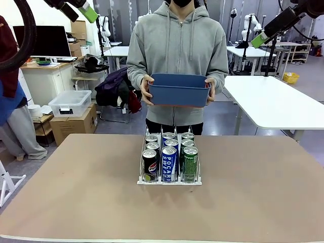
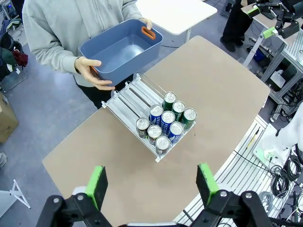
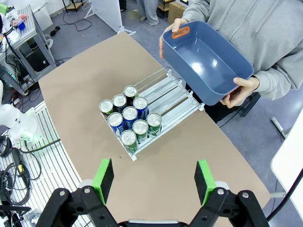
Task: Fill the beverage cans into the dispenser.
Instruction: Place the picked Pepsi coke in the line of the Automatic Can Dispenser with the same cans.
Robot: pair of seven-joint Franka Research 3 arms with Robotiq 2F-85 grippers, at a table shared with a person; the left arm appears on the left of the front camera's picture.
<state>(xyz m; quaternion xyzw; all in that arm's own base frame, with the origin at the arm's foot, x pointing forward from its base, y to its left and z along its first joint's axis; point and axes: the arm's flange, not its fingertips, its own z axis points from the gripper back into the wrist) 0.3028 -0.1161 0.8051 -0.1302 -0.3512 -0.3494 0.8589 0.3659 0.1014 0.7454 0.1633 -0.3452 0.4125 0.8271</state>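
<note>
The dispenser (image 1: 169, 180) stands in the middle of the brown table, its white front lip facing me. Several beverage cans fill the front end of its three lanes: black ones (image 1: 150, 165) on the left, blue-and-white ones (image 1: 168, 164) in the middle, green ones (image 1: 190, 164) on the right. From above, the cans (image 2: 166, 124) (image 3: 130, 118) crowd one end and the bare rails (image 2: 135, 94) (image 3: 170, 97) run toward the person. My left gripper (image 2: 152, 184) (image 1: 78, 11) is open high above the table, and so is my right gripper (image 3: 154, 175) (image 1: 260, 38). Nothing is between either pair of fingers.
A person at the far side holds an empty blue bin (image 1: 180, 89) (image 2: 120, 52) (image 3: 208, 56) in both hands, just beyond the dispenser's back end. The brown table (image 1: 76, 192) is bare around the rack. White tables (image 1: 273, 98) stand behind on the right, boxes (image 1: 73, 124) on the left.
</note>
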